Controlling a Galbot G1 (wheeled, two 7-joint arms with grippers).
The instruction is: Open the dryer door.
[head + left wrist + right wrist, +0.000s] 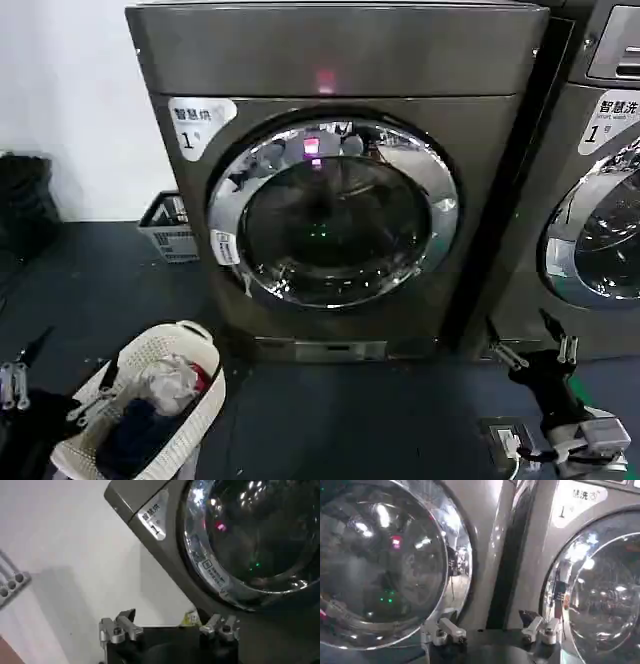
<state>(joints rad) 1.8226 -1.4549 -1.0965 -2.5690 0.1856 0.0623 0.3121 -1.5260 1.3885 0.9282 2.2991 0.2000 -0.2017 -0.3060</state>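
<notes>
We face the big dark grey-brown metal front-loading dryer (340,190), which stands on the dark floor (330,420) and bears a white label marked 1 (197,122) at its upper left corner. Its large round porthole door (335,212), with a shiny chrome outer ring and dark tinted glass centre, sits shut and flush against the machine's front. A small white sticker (225,247) lies on the chrome ring at its left edge.

Our left pincer (12,385) hangs low at the left side, well apart from the door; in the left wrist view its two metal fingers (116,628) stand wide apart with nothing between them, and the door (250,540) lies ahead of them. Our right pincer (540,352) hovers low near the dryer's lower right corner, beside the dark gap between the dryer and the similar neighbouring machine (600,180). Its fingers (442,630) are also spread wide and hold nothing.

A white perforated plastic laundry basket (150,400) with clothes inside stands on the floor to the lower left. A smaller grey slatted crate (168,228) rests by the white wall (65,90), just left of the dryer.
</notes>
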